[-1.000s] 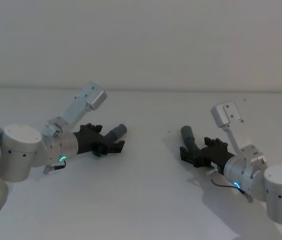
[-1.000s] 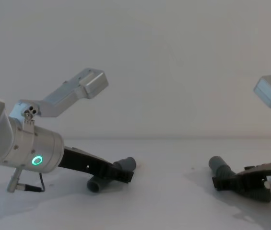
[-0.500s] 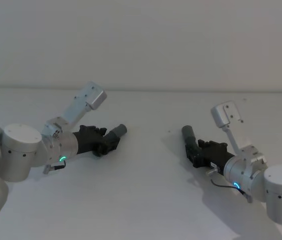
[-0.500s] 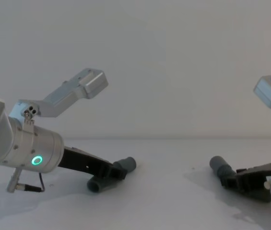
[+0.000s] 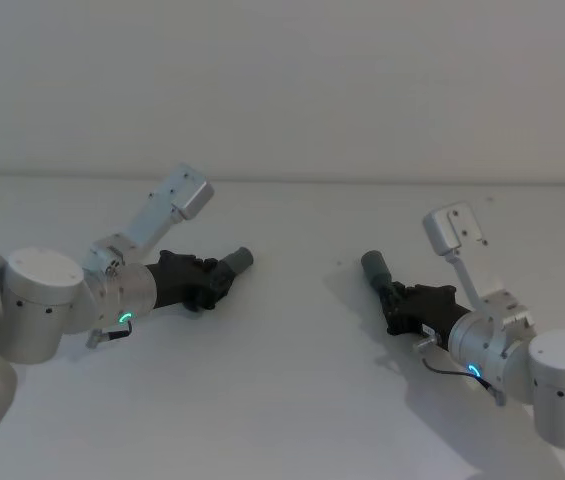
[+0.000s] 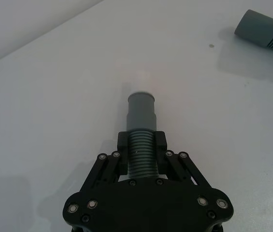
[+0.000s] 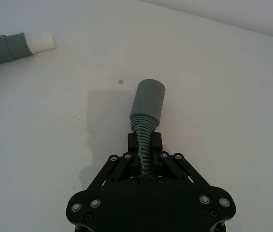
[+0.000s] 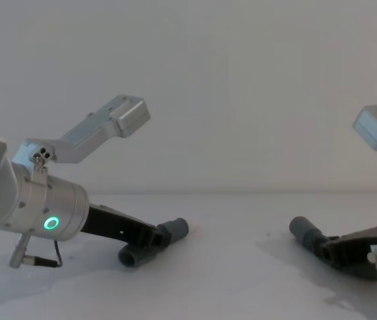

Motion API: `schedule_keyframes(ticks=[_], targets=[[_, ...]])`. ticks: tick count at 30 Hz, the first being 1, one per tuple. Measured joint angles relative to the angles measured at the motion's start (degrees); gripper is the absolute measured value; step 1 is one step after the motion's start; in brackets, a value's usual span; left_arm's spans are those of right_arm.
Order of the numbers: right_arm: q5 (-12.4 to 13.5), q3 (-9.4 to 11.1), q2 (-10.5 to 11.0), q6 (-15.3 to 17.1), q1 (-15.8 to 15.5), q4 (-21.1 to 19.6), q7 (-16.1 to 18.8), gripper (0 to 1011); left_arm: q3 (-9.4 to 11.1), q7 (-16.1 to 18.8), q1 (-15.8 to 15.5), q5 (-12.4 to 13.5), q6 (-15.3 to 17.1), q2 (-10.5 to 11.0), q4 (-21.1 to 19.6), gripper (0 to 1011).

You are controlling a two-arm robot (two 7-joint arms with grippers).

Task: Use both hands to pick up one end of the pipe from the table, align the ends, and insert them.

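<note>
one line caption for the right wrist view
Black skeletal right gripper shut on dark grey corrugated plastic hose, wide smooth cuff ahead

Plain backdrop and one small mark

A plain, matt, pale grey wall (image 5: 282,80) spans the whole background, evenly lit, ending in a straight horizontal line at its base; well forward of that line lies a tiny dark round speck (image 7: 121,81).

Dark grey ribbed pipe (image 6: 141,147), plain white table (image 6: 49,101).
</note>
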Motion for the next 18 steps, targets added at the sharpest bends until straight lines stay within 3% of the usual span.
schedule_keyframes(ticks=[10, 18], targets=[[0.0, 0.0, 0.0, 0.0, 0.0, -0.1, 0.0, 125, 0.5, -1.4, -0.8, 0.5, -0.8, 0.4, 0.4, 305], [-0.9, -0.2, 0.8, -2.1, -0.3, -0.7, 0.5, 124, 2.2, -4.6, -2.6, 1.3, -4.1, 1.4, 1.5, 305]])
